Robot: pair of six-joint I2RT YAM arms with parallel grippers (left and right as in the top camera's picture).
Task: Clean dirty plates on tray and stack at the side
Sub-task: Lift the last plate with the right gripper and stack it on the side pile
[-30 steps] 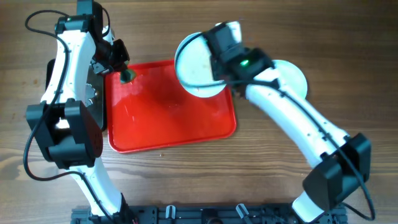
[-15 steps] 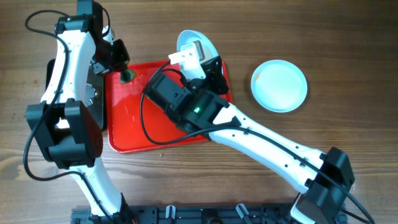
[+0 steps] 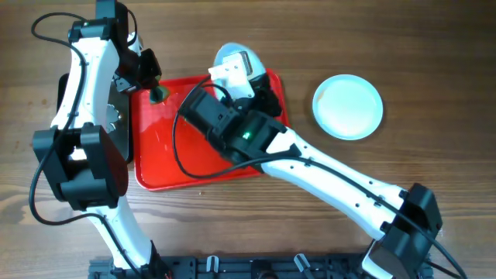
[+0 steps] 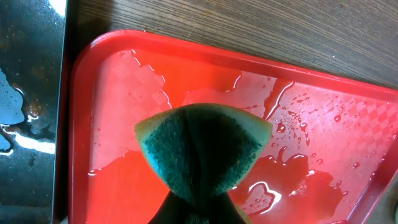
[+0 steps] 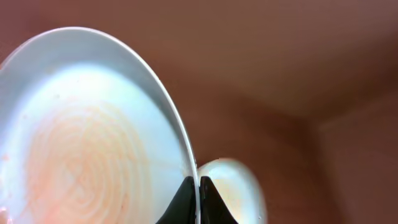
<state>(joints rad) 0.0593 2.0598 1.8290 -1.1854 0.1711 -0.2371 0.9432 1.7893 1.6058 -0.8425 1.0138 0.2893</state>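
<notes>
So the right gripper (image 5: pixel 198 186) has its jaws clamped on the rim of a plate (image 5: pixel 87 162), edge pinched right between the two fingers, plate tipped up on its side with orange-brown sauce swirls across its face. From overhead it's up over the far edge of the red tray (image 3: pixel 178 167). The left gripper (image 4: pixel 199 210) is squeezed on a green sponge (image 4: pixel 202 146) above the tray's wet corner, beside the black tray (image 4: pixel 31 93). A second plate (image 3: pixel 348 106) lies flat on the table (image 3: pixel 434 62), well right of the tray.

Glossy wet plastic tray (image 4: pixel 348 130), coarse sponge (image 4: pixel 202 146), wood-grain table (image 3: pixel 434 46)
</notes>
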